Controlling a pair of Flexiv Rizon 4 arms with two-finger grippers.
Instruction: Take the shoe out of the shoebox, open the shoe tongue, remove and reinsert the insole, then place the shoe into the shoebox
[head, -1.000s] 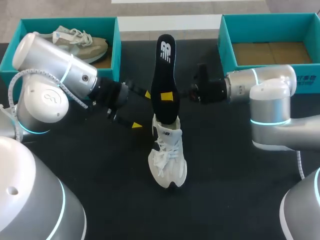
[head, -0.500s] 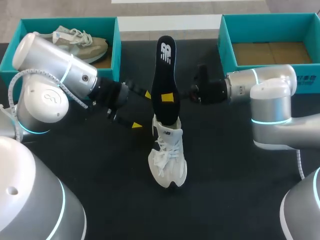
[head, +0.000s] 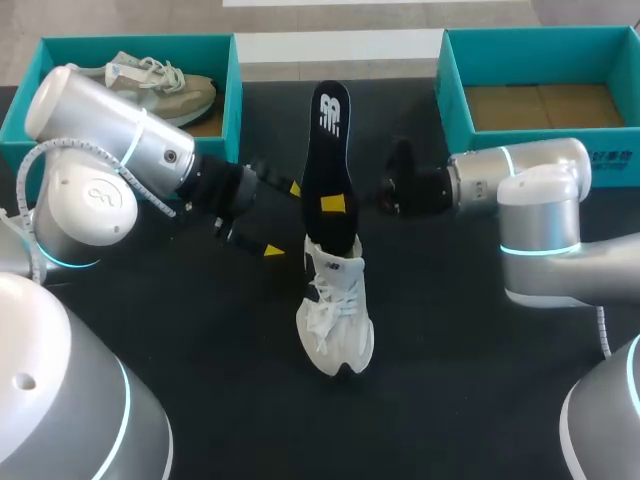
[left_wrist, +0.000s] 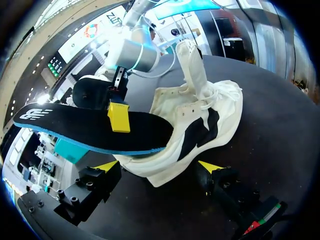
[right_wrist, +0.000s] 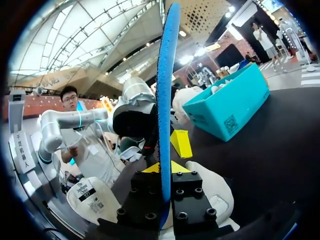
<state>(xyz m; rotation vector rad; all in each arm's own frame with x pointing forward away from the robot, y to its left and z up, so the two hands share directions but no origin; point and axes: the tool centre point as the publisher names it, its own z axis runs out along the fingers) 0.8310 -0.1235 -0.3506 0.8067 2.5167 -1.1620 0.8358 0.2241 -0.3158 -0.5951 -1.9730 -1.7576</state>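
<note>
Right claw (head: 338, 204): clamped on the black insole (head: 327, 140) about midway along its length. One yellow tip shows on the face toward the head camera. In the right wrist view the insole runs edge-on between my two fingers, blue rim toward me, and hides much of what lies straight ahead.

Insole: nearly upright, logo end up. The lower end appears to be tucked into the mouth of the white shoe (head: 335, 320), but the collar hides the joint, so I cannot tell how deep it sits.

Shoe: mid-tabletop (head: 450, 340), sole down, toe toward me, laces loose. The left wrist view shows the tongue standing up.

Left claw (head: 283, 219): wide, holding nothing. It sits just beside the insole and the shoe's heel end, on my left of them. In the left wrist view its yellow fingertips (left_wrist: 106, 165) are spread to either side of the heel end, near it but not gripping.

In the way: the insole stands between my two claws, and the right claw's tip rests on the face toward the head camera.

Around:
- The left shoebox (head: 60, 45) is teal and sits at the far left, with an olive shoe (head: 165, 88) lying inside. My left arm overlaps its near wall.
- The right shoebox (head: 520, 36) is teal and sits at the far right, its brown floor showing. My right arm lies just in front of it.
- Both boxes are well apart from the white shoe.
</note>
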